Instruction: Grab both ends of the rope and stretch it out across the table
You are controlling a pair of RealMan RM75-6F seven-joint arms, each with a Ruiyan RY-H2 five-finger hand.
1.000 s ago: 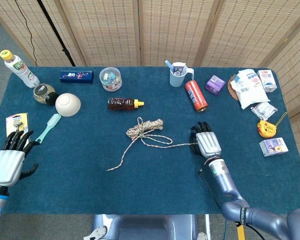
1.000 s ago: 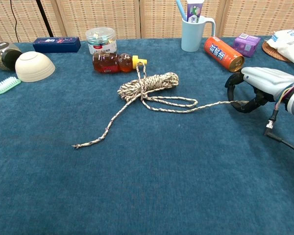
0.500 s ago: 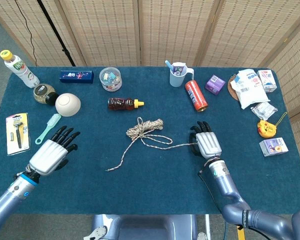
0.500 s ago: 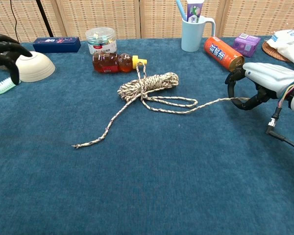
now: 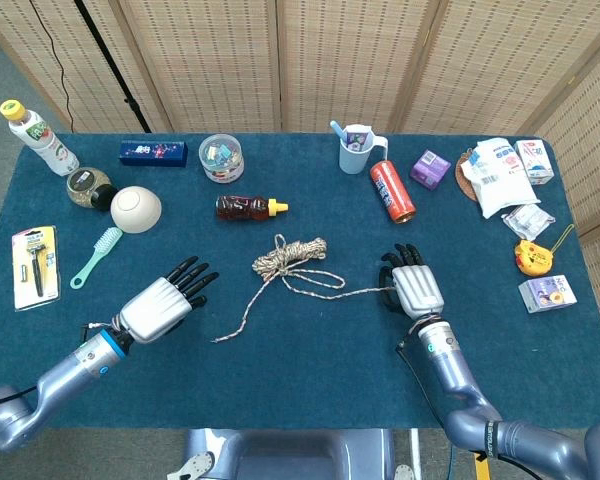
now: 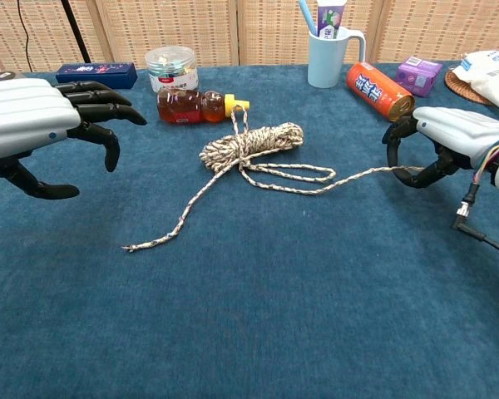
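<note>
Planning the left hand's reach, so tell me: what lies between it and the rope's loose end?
Only bare blue table cloth. The head view shows an open stretch between the left hand and the rope's loose end.

Your left robot hand [image 5: 161, 304] hovers palm down above the bench, fingers spread apart and holding nothing, its arm reaching in from the lower left. Your right robot hand [image 6: 439, 143] sits low, fingers curled around the speckled rope's end.

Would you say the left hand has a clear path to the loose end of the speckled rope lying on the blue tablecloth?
Probably yes: the open left hand hovers near the rope's loose end, only bare cloth between them.
</note>
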